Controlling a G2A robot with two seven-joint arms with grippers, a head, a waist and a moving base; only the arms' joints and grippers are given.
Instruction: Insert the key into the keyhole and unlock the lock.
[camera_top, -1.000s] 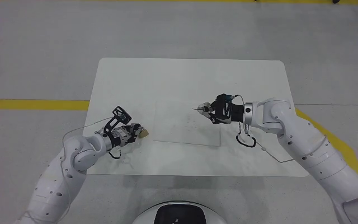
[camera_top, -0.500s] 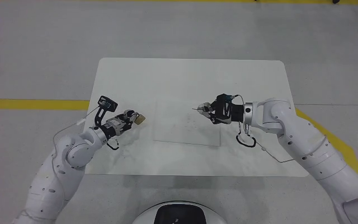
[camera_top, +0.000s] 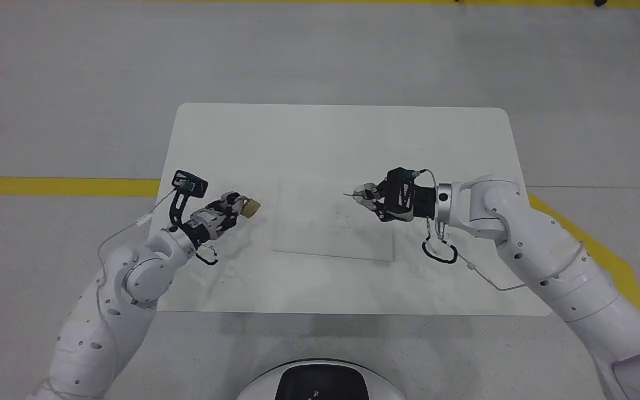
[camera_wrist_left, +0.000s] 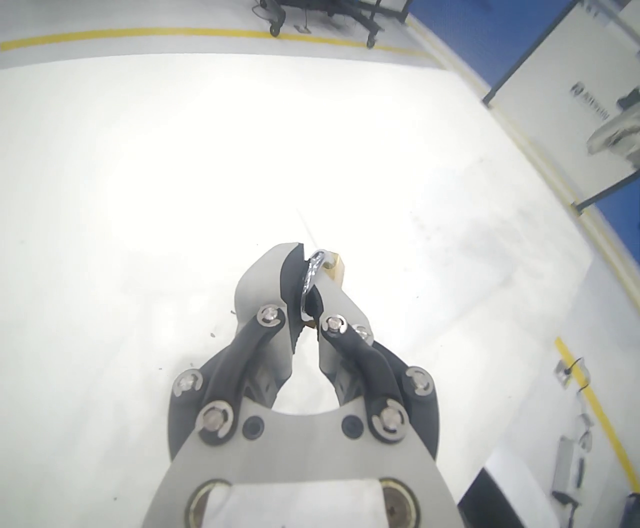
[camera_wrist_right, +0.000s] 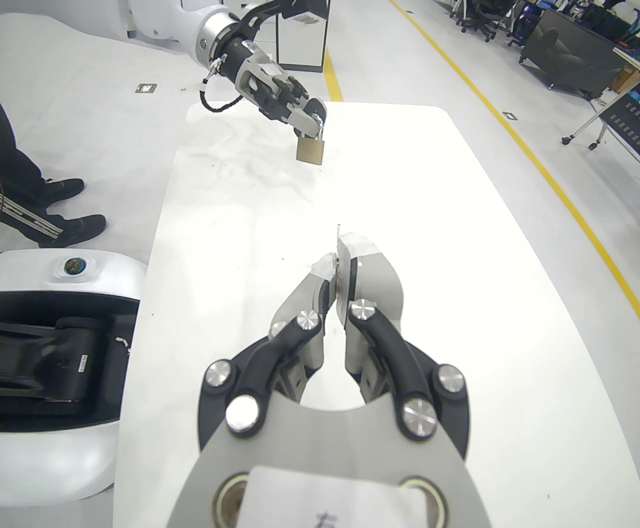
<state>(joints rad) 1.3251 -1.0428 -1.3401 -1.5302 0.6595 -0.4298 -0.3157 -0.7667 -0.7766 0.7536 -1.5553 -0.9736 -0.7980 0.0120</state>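
Brass padlock (camera_wrist_right: 310, 150) hangs by its shackle from the left hand (camera_top: 228, 212), clamped on it, above the desk's (camera_top: 340, 140) left side; over the last second that arm lifted and rolled, carrying the padlock further in over the desk; right hand (camera_wrist_right: 340, 260) hasn't moved, pinched on the key (camera_wrist_right: 339, 240), blade aimed at the padlock, well apart; looks like presenting, insertion not started. White desk, grey scuffs (camera_wrist_right: 225, 165); grey floor (camera_top: 300, 50), yellow line (camera_top: 70, 186), chairs (camera_wrist_right: 550, 45) behind.
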